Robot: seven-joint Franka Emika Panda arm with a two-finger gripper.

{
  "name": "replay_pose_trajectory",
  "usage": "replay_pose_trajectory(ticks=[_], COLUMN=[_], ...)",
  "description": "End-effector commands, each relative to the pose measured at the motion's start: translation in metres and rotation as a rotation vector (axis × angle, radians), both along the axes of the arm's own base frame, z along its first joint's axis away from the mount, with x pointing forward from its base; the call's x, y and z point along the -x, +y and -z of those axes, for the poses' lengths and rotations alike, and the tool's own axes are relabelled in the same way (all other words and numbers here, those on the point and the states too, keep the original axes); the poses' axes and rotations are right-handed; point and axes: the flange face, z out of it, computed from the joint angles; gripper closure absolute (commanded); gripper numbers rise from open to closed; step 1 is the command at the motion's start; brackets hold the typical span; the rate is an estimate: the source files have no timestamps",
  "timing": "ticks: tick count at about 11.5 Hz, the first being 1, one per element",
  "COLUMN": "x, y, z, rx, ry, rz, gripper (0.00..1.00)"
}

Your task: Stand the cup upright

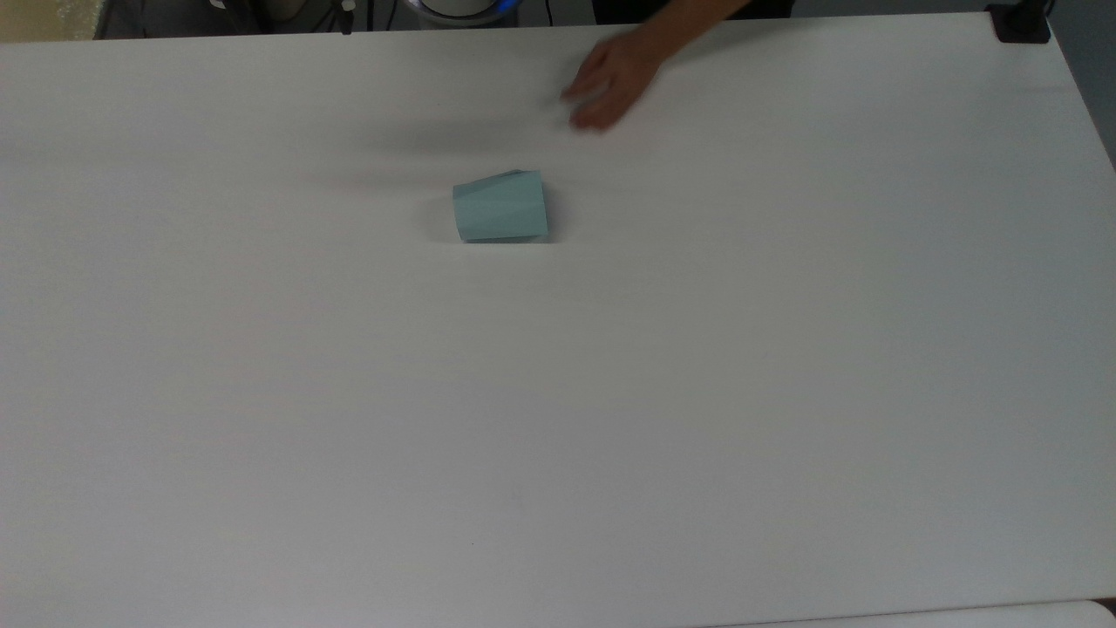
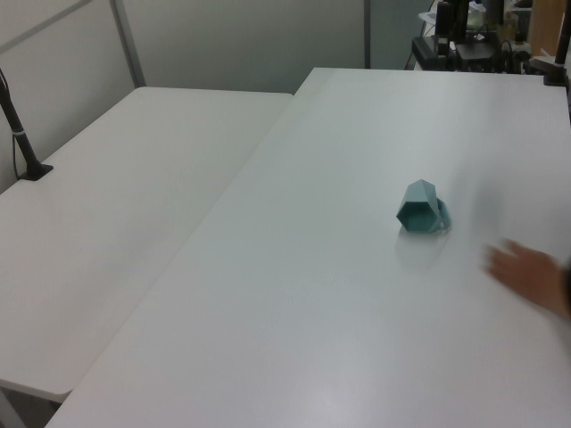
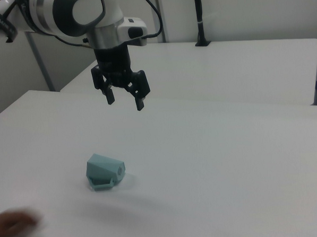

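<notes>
Top view, cup (image 1: 500, 207): pale teal-green, faceted, lying on its side on the white table (image 1: 610, 419), a little above and left of the table's middle, wider end toward the top view's right, narrower end toward the top view's left
Top view, hand (image 1: 610, 83): a person's hand, blurred, near the table's far edge, up and to the right of the cup, well apart from it, not touching it
Left view, cup (image 2: 422, 208): on its side, polygonal end turned toward the camera, small angular handle low on the left view's right, down at the tabletop
Left view, hand (image 2: 528, 274): blurred, at the left view's right edge, nearer the camera than the cup, apart from it
Left view, second table (image 2: 116, 214): white, butted against the main table on the left view's left
Right view, gripper (image 3: 125, 100): black, two fingers spread wide, holding nothing, pointing down, hanging above the table beyond the cup and well clear of it
Right view, cup (image 3: 105, 172): tipped over on the table, handle low on the side toward the camera
Right view, hand (image 3: 15, 226): blurred, at the bottom left corner, apart from the cup
Task state: cup not upright
</notes>
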Motion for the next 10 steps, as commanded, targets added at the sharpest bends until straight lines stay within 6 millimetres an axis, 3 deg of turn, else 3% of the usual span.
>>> replay_pose_trajectory(ticks=[1,9,10], x=[0.013,0.018,0.019], y=[-0.036,-0.038,-0.026], z=[-0.017,-0.022,-0.022], rx=[-0.026,-0.032,-0.033], ry=[-0.040,-0.030,-0.016], rz=[0.036,0.017,0.006], gripper=[0.00,0.00,0.00])
